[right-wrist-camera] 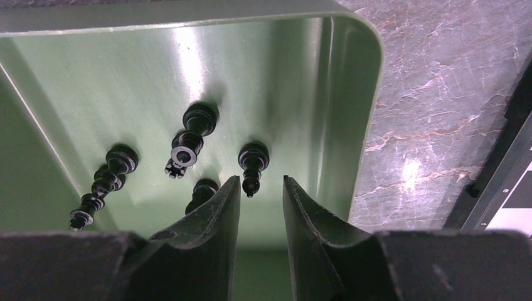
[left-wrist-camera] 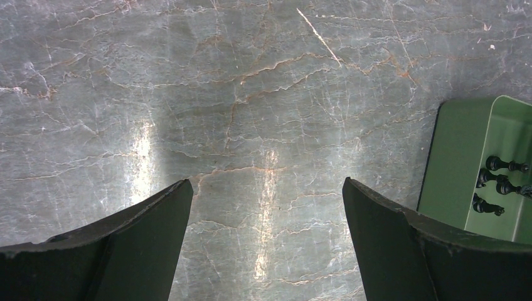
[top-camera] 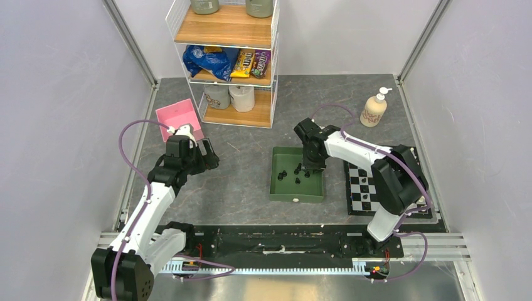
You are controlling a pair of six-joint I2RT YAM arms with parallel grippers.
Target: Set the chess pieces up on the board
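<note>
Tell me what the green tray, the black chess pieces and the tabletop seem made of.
Green tray: probably painted metal or glossy plastic; smooth walls carry bright streaks. Chess pieces: likely moulded plastic, glossy black with small highlights. Tabletop: grey stone-look surface, veined and shiny; real or printed, unclear.

The left arm and right arm share one build: white shells on the long links, with chunky black housings at the joints and bases. A lilac cable loops loosely beside each one, from wrist to base. The fingers are matte black, broad at the root, tapering to curved blades with greyish scuffed edges.
</note>
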